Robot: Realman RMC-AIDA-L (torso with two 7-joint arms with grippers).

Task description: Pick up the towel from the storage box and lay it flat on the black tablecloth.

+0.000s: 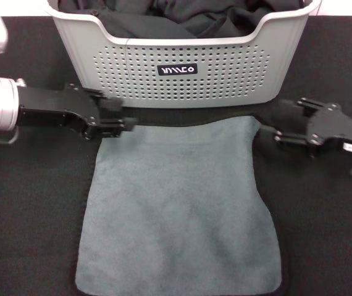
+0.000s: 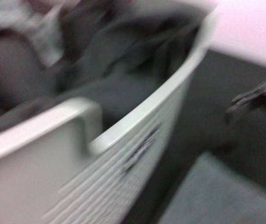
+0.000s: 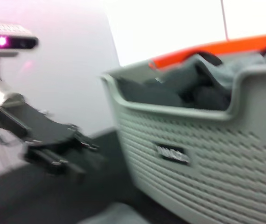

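Note:
The grey-teal towel [image 1: 179,209] lies spread flat on the black tablecloth [image 1: 34,216], just in front of the light grey storage box [image 1: 182,74]. My left gripper [image 1: 119,117] is low at the towel's far left corner, its jaws apart, with nothing in them. My right gripper [image 1: 273,126] is low at the far right corner, jaws apart too. The left wrist view shows the box rim [image 2: 147,107], a piece of the towel [image 2: 217,196] and the right gripper [image 2: 256,105] farther off. The right wrist view shows the left gripper [image 3: 74,154] beside the box [image 3: 207,154].
Black garments [image 1: 182,15] fill the storage box. The box stands close behind both grippers. The towel's near edge reaches the bottom of the head view. Bare tablecloth lies on both sides of the towel.

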